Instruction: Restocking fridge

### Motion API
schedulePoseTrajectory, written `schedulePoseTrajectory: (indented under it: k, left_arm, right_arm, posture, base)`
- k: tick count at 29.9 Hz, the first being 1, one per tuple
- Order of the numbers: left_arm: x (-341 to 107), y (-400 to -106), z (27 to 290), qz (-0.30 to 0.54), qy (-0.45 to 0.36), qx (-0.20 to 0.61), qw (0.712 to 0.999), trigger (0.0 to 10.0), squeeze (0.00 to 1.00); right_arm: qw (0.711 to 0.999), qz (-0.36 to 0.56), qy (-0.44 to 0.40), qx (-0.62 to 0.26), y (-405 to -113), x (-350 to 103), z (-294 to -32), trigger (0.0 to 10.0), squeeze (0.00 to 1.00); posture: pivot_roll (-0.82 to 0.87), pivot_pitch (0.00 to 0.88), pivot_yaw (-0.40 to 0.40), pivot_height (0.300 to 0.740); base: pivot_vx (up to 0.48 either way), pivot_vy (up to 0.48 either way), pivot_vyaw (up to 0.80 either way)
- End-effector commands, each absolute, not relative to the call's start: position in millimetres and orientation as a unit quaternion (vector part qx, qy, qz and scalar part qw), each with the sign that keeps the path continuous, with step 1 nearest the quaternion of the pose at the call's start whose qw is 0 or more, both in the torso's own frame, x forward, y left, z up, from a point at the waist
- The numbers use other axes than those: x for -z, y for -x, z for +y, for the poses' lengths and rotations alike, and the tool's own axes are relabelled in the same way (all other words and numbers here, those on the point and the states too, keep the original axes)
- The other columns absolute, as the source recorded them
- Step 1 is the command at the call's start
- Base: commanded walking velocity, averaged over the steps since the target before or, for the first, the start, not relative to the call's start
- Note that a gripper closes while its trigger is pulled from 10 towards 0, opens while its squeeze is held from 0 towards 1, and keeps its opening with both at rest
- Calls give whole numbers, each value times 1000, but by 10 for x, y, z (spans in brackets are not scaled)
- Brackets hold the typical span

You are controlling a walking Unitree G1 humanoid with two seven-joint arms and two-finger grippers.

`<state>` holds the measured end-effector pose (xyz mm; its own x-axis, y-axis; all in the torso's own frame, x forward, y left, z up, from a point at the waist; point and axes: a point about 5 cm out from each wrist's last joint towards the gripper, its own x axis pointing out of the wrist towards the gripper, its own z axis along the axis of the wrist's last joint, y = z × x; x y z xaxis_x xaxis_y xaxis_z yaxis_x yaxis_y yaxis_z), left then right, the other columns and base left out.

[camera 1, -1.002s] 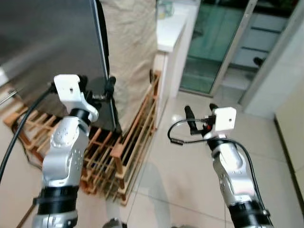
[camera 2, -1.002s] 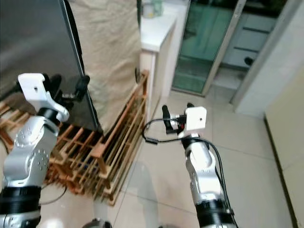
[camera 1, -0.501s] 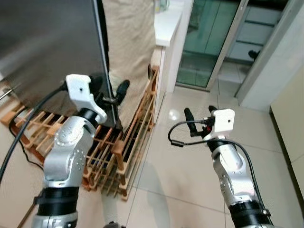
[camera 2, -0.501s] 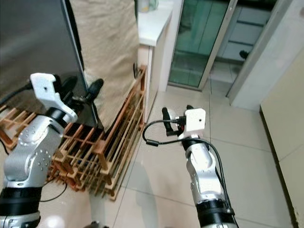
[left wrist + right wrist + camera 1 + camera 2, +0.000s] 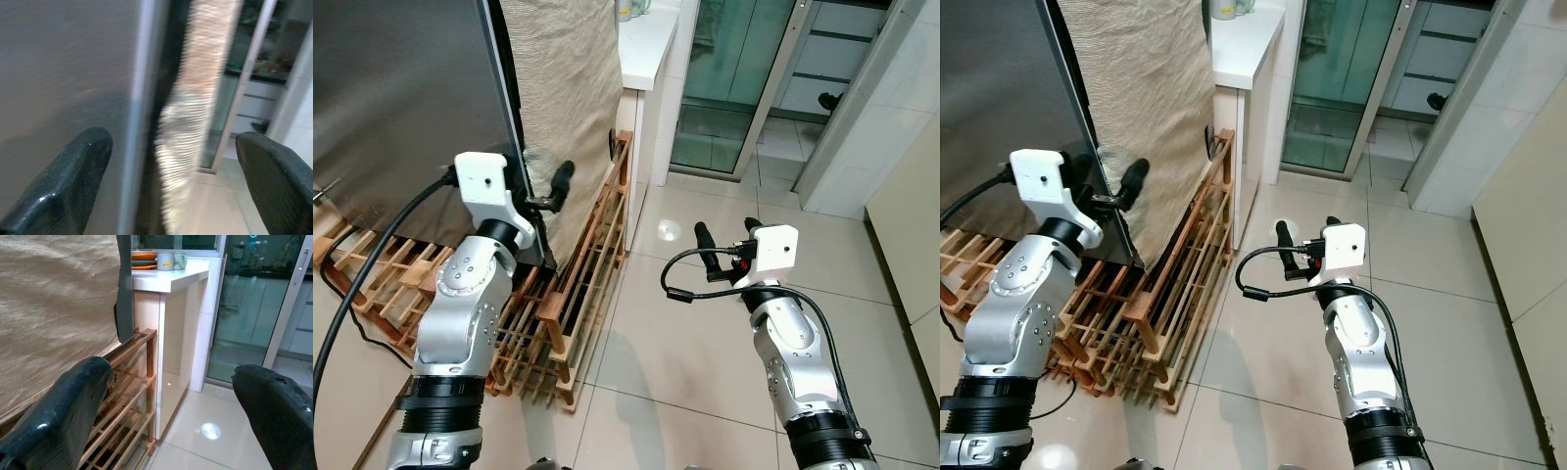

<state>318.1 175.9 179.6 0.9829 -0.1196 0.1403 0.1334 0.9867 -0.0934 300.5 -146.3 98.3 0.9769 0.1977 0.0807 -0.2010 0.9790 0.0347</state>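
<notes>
Pale floor tiles [image 5: 705, 333] underfoot; the fridge door [image 5: 401, 88] edge runs between the left gripper [image 5: 543, 191] fingers, spread apart. Looks like the door-opening step (nothing stocked yet); next, close and pull. Right gripper [image 5: 724, 235], fingers apart, waits empty.

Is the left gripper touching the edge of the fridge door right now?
Cannot tell. In the left wrist view the open left gripper straddles the fridge door edge, but motion blur hides any contact.
</notes>
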Motion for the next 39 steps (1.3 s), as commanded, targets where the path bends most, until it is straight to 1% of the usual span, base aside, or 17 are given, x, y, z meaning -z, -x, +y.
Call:
schedulePoseTrajectory:
  k: [1, 4, 10, 21, 24, 27, 39]
  left_arm:
    - [-1858, -3211, 1813, -76, 63, 47, 994, 10000, 0]
    - [-1863, -3212, 1823, -78, 65, 46, 994, 10000, 0]
    - [-1861, -3214, 1722, -82, 62, 61, 993, 10000, 0]
    - [-1889, -3230, 1694, -87, 70, 67, 991, 10000, 0]
    - [-1914, -3247, 1644, -92, 77, 73, 990, 10000, 0]
    - [-1929, -3275, 1623, -90, 106, 75, 987, 10000, 0]
    - [-1992, -3260, 1549, -101, 108, 102, 984, 10000, 0]
  right_arm:
    - [995, -41, -18, -94, -3001, -986, -1511, 10000, 0]
    - [995, -41, -18, -93, -3003, -985, -1521, 10000, 0]
    - [995, -40, -17, -93, -3002, -979, -1509, 10000, 0]
    - [995, -40, -16, -90, -2995, -975, -1529, 10000, 0]
    - [995, -39, -15, -89, -2992, -975, -1539, 10000, 0]
    - [995, -40, -14, -87, -2991, -977, -1546, 10000, 0]
    - [995, -38, -13, -86, -2990, -969, -1555, 10000, 0]
  posture:
    - [-139, 0, -15, 740]
    - [-139, 0, -15, 740]
    - [-137, 0, -15, 740]
    - [-149, 0, -11, 740]
    - [-153, 0, -10, 740]
    - [-157, 0, -9, 740]
    - [-157, 0, -11, 740]
  base:
    - [0, 0, 0]
    - [0, 0, 0]
    - [0, 0, 0]
    - [0, 0, 0]
    - [0, 0, 0]
    - [0, 0, 0]
    - [0, 0, 0]
